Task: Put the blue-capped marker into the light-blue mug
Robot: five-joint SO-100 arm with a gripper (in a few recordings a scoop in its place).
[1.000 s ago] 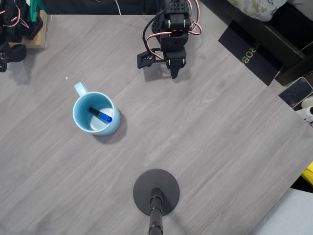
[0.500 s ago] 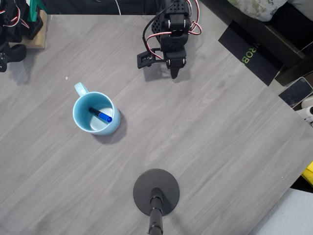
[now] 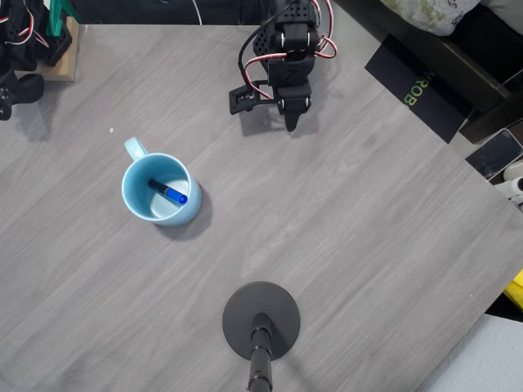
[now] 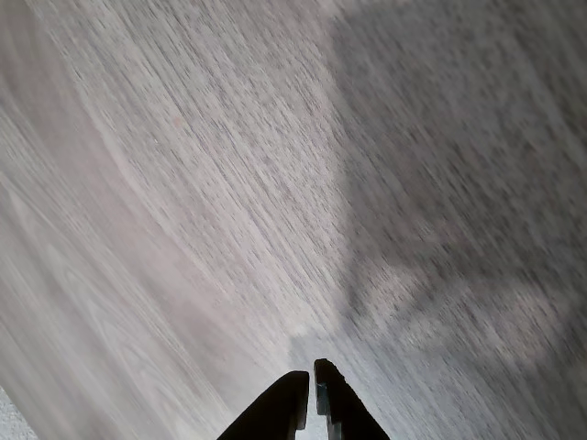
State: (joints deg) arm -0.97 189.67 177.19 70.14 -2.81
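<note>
The light-blue mug (image 3: pixel 158 189) stands upright on the grey table, left of centre in the overhead view, handle pointing up-left. The blue-capped marker (image 3: pixel 168 192) lies inside it, leaning across the bottom with its cap toward the lower right. My gripper (image 3: pixel 292 122) is folded back near the table's far edge, well to the upper right of the mug. In the wrist view the black fingertips (image 4: pixel 292 390) sit together over bare tabletop, with nothing between them (image 4: pixel 312 383).
A black round stand base (image 3: pixel 261 320) with its pole sits near the front edge. A dark box (image 3: pixel 425 88) lies off the table's right corner, and a phone (image 3: pixel 493 153) beyond it. Wooden block and black parts (image 3: pixel 33 49) crowd the far left corner.
</note>
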